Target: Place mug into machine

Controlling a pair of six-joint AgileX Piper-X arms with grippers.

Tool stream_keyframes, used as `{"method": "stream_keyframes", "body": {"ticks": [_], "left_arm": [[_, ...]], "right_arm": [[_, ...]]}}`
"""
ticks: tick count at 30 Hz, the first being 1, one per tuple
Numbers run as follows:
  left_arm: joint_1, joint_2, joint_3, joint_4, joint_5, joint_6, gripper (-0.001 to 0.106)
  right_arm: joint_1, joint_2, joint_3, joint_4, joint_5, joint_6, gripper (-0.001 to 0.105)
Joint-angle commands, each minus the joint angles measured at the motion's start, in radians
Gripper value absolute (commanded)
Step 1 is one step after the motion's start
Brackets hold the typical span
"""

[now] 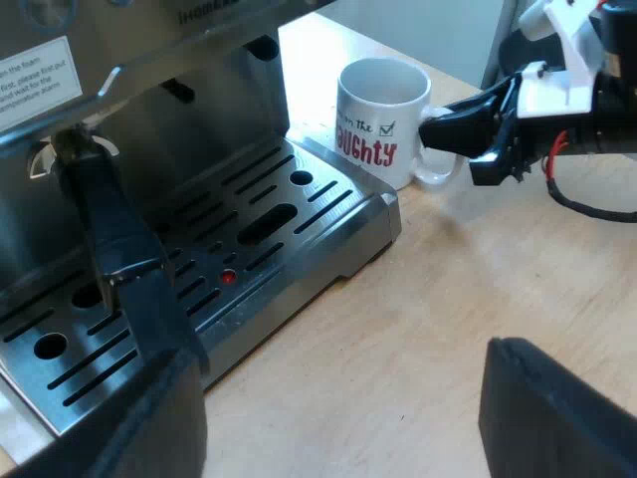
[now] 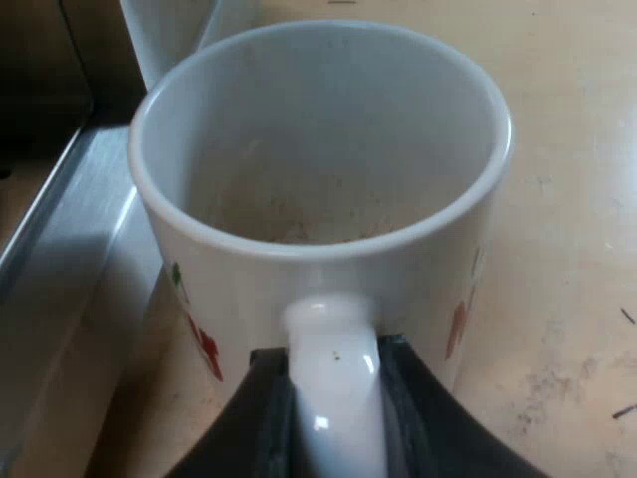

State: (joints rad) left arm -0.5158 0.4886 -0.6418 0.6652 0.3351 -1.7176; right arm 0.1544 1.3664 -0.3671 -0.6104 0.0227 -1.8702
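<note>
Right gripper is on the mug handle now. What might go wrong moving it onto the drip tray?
First, the right gripper holds the mug by its handle alone, so it may swing or slip when lifted. Second, the mug stands on the table close beside the raised edge of the drip tray; a low sideways move could catch its base there and tip it.

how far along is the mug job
Done: the right gripper grips the mug by its handle. In hand: the mug stands on the table beside the machine's tray, not on it yet. Left: lift the mug onto the tray and let go. The left gripper hangs open over the table by the tray.
</note>
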Motion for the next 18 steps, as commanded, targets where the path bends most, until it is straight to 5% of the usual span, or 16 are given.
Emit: {"method": "stream_keyframes", "body": {"ticks": [1,18], "left_arm": [[-0.005,-0.002,-0.008,-0.013,0.008,-0.005,0.061],[-0.005,-0.002,-0.008,-0.013,0.008,-0.005,0.061]], "right_arm": [[0.001,-0.043,0.003,0.001,0.001,-0.009,0.0],[0.001,-0.447,0.01,0.325,0.001,-0.009,0.0]]}}
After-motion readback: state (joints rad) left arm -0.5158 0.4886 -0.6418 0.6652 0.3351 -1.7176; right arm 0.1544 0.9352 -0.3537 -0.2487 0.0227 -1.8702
